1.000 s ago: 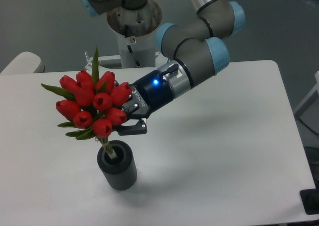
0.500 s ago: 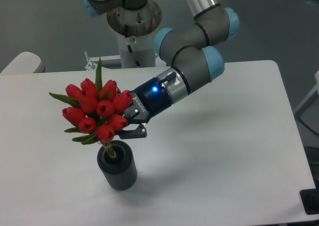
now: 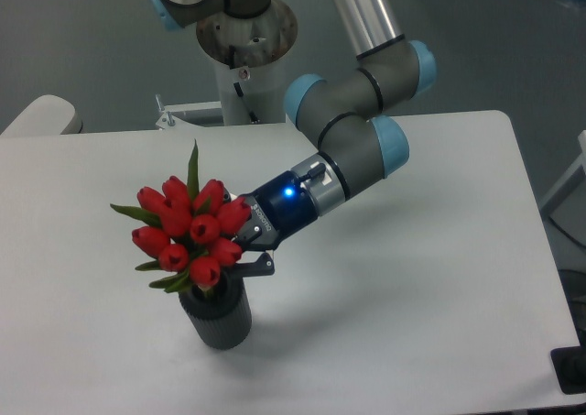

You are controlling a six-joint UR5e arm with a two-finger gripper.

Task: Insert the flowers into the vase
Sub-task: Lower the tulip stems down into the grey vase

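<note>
Since a second ago, the flowers [image 3: 190, 234] have come down and a little to the right: the stems then showed bare above the vase [image 3: 217, 313], and now the lowest buds sit right over its mouth with only a short bit of stem left in sight. The arm has folded lower with them.

From the fixed camera, your pincer [image 3: 245, 243] comes in from the right and is closed on the flowers just below the heads; the lower finger lies close above the vase's far-right rim, and whether it touches I cannot tell. The bunch leans up and to the left, so the stems probably enter at a slant rather than straight down.

To finish this step well, keep lowering slowly and tip the bunch more upright as you go, so the stems slide down the bore instead of levering against the thick wall. The heads are wider than the mouth, so expect them to rest on the rim; stop there rather than press. The vase is small and stands free, so a sideways push from the finger could tip or skid it. Open only when the bunch carries its own weight, then draw back to the right and upward, the way the arm came.

As for room, the worktop [image 3: 430, 278] is open to the right and near side of the vase. Its left edge is not in view; the near edge lies just beyond the vase. The robot's base [image 3: 245, 58] stands well behind.
</note>
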